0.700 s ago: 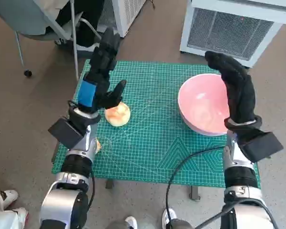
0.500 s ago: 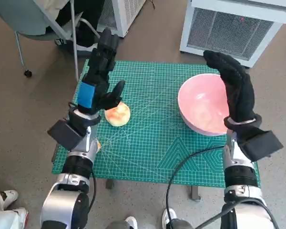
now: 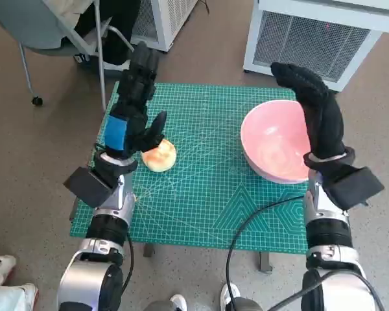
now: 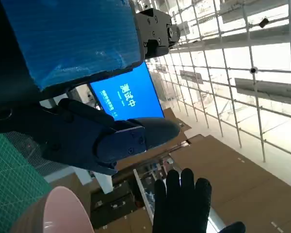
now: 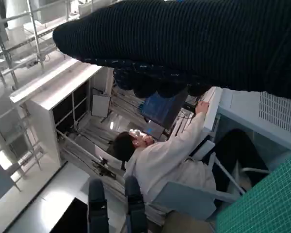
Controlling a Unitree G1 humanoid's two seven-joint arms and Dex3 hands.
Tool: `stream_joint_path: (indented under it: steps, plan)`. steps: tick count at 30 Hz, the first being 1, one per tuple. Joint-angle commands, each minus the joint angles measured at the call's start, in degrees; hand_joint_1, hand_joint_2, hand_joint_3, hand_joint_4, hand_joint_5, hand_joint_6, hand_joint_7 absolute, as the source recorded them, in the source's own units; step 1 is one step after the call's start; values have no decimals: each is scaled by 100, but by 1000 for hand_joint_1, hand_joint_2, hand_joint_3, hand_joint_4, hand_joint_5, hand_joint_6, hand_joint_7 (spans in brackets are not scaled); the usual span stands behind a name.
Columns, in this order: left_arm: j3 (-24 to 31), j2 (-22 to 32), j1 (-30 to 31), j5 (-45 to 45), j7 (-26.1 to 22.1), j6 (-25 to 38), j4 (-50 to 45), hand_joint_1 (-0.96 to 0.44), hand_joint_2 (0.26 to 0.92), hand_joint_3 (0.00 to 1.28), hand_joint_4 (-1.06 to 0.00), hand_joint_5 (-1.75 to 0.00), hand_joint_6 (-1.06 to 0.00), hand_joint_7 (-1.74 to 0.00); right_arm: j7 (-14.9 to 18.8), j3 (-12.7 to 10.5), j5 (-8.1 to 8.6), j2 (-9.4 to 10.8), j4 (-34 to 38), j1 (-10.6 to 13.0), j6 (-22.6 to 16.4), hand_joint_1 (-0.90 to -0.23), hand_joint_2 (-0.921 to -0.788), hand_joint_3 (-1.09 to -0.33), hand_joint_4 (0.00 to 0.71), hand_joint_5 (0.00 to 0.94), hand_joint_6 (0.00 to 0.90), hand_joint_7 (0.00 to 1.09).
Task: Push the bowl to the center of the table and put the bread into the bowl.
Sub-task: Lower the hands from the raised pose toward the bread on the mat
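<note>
The pink bowl is seated on the right part of the green mat, away from the middle. The bread is positioned on the left part of the mat, well apart from the bowl.

The right hand is raised upright at the bowl's right rim, fingers extended and empty; contact with the rim cannot be confirmed. The left hand is held above the mat just beside the bread, fingers spread and nothing gripped.

In the left wrist view, the bowl rim and the right glove are shown beyond the fingers. In the right wrist view a seated person is shown.
</note>
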Motion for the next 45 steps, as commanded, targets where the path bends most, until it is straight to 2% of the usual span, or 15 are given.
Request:
stream_joint_path:
  steps: [1,11,17,20,23,26,32,37,41,45]
  plan:
    - [19,50,48,-23,-36,-63,-18,-726,921,536,-95,-19,-98,-37,49,37,-36,-10,157,-41,52,-753,-921,-769,174,0,252,3]
    - [20,108,11,-38,-112,34,-19,-708,921,532,-104,-15,-109,-38,136,-9,64,-38,246,-46,-12,-754,-921,-770,174,0,252,2]
    - [40,172,-22,-104,-243,150,-13,-707,921,524,-110,-14,-117,-39,363,-326,445,-225,269,73,-25,-754,-921,-770,174,0,258,6]
    - [68,217,-34,-158,-338,216,-3,-707,921,518,-115,-14,-120,-39,226,-586,614,-334,347,97,-28,-753,-921,-773,185,5,276,15]
    - [89,253,-44,-192,-406,259,10,-708,921,516,-115,-12,-122,-39,18,-782,651,-411,497,82,-56,-749,-921,-773,201,13,290,22]
    - [102,283,-53,-219,-467,303,15,-708,921,515,-114,-10,-123,-38,-372,-944,544,-572,721,62,-44,-737,-921,-770,212,16,300,27]
    - [119,314,-95,-252,-553,336,89,-708,921,515,-112,-7,-124,-36,-1036,-1023,236,-935,1167,-2,113,-732,-921,-761,220,15,308,29]
    - [126,313,-122,-235,-573,349,122,-708,921,514,-106,-3,-126,-35,-1289,-1034,114,-1132,1384,1,303,-745,-921,-755,218,10,307,26]
    - [133,310,-127,-245,-610,348,142,-707,921,514,-99,0,-124,-32,-1411,-1013,57,-1201,1540,13,513,-753,-921,-755,217,7,302,22]
    - [140,318,-133,-240,-625,349,150,-707,921,513,-94,0,-122,-29,-1535,-968,-45,-1236,1690,27,717,-728,-921,-765,210,2,296,17]
